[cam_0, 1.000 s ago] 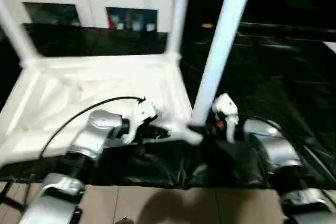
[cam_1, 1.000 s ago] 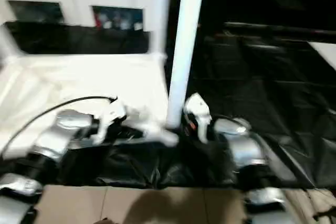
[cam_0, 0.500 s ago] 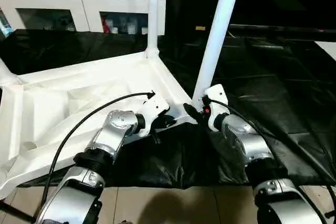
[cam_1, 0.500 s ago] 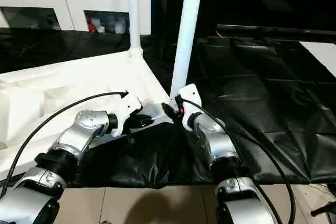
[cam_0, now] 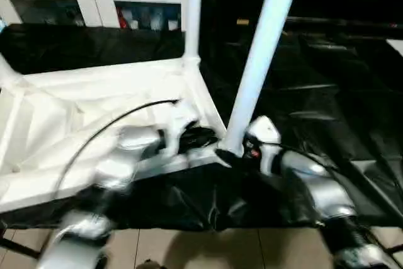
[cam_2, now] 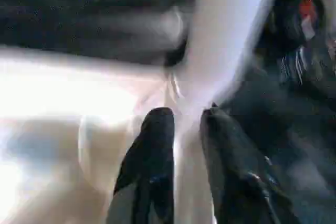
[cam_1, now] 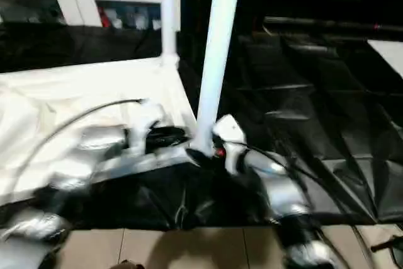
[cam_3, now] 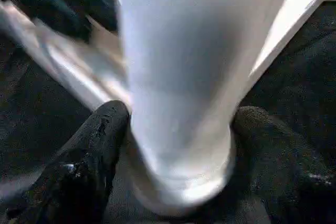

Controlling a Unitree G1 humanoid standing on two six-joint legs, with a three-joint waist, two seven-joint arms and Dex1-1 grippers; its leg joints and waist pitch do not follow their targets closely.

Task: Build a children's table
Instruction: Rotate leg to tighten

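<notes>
The table top (cam_0: 94,105) lies upside down on black sheeting (cam_0: 327,92). The right gripper (cam_3: 176,145) is clamped on the base of a leg (cam_0: 261,61) at the near corner socket. The left gripper (cam_2: 184,124) opens over the top's rim beside it. The plastic is probably light, stiff and slippery; a long leg levers easily, so hold it low, near the flared end.

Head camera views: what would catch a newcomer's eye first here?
The tall white tubular leg rising from the near right corner of the upside-down white plastic table top, with the right gripper clamped around its base. Beside it, the left gripper opens over the top's near rim. A second white leg stands at the far corner, all on black sheeting.
</notes>
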